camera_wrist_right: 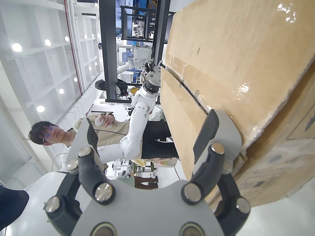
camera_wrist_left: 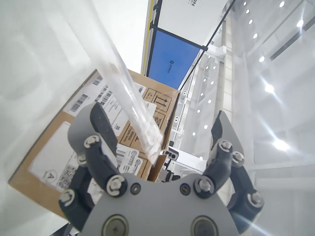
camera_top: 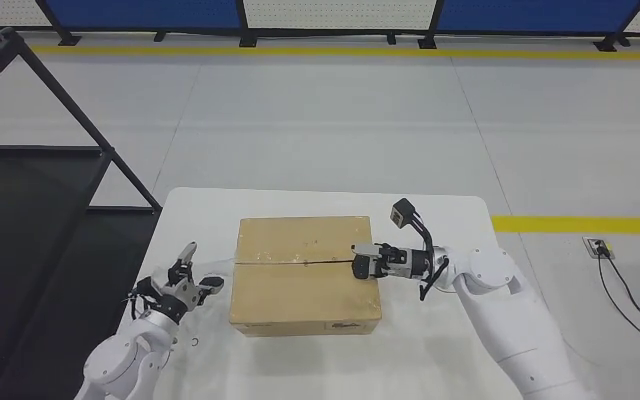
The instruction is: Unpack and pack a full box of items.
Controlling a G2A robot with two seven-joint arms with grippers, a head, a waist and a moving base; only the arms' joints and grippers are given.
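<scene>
Box [camera_top: 300, 240] sits mid-table [camera_top: 430, 340], cardboard, top flaps down, seam running across the middle of the lid. Right gripper [camera_top: 360, 263] is at the box's right edge, right on the seam line, arm lying low over the table. Left gripper [camera_top: 200, 270] is off the box's left side, near it but not touching, fingers pointing away from the robot.

Left wrist view: left gripper [camera_wrist_left: 160, 112] fingers spread wide, nothing pinched. Box [camera_wrist_left: 59, 136] is ahead of it, side face towards the camera, covered in shipping labels and handling symbols. A clear tape strip [camera_wrist_left: 123, 82] cuts diagonally across the frame in front of the box; its crumpled end sits between the two fingers. Can't tell if it touches either finger [camera_wrist_left: 101, 121]. Past the box's far corner, part of the other arm's gripper is just visible.

Right wrist view: right gripper [camera_wrist_right: 150, 121] also spread apart, gripping nothing. One finger [camera_wrist_right: 206, 133] rests at the box's top edge, at the end of the seam; the other hangs in free air off the box. Box [camera_wrist_right: 233, 50] lid shows the flap seam [camera_wrist_right: 184, 87] with glossy tape residue along it and at the near corner. Flaps look closed, narrow dark gap along the seam.
</scene>
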